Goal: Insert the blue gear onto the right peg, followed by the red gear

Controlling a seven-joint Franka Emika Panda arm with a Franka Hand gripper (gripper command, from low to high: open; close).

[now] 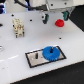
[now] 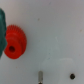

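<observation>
The blue gear [image 1: 50,52] lies flat on the right half of the black-framed pale plate [image 1: 34,60] near the table's front. The right peg shows through the gear's centre hole. At the back of the table the red gear [image 1: 59,22] rests on the white surface. My gripper [image 1: 45,19] hangs just to the exterior view's left of it, holding nothing; its fingers are too blurred to judge. The wrist view shows the red gear [image 2: 14,41] lying flat near the picture's edge, beside a teal shape [image 2: 1,22].
A pale blocky fixture [image 1: 19,27] stands on the table at the exterior view's left. A small upright pin [image 1: 36,56] rises from the plate's left half. Two small dark marks [image 2: 72,76] dot the white tabletop in the wrist view.
</observation>
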